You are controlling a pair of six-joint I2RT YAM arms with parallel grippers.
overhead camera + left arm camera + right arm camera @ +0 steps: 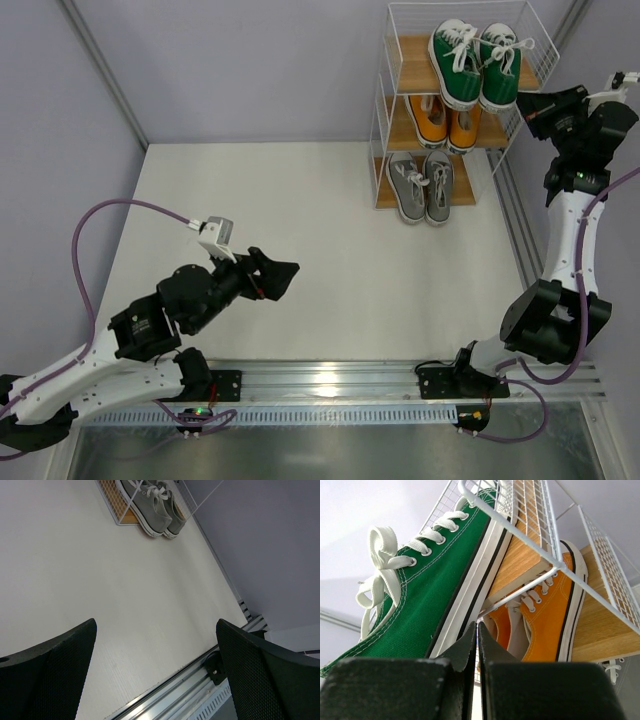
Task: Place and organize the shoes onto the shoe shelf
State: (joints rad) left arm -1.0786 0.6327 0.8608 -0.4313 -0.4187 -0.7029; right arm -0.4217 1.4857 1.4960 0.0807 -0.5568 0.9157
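Standing by pale walls [250,70], the shoe shelf [411,60] occupies the white table [300,230].

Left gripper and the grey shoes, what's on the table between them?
Nothing: only bare white table lies between the left gripper and the grey shoes, as the top external and left wrist views show.

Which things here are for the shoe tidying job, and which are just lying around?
For the job: green shoes, orange shoes, grey shoes, shoe shelf.
Just there: purple cable, metal rail, table.
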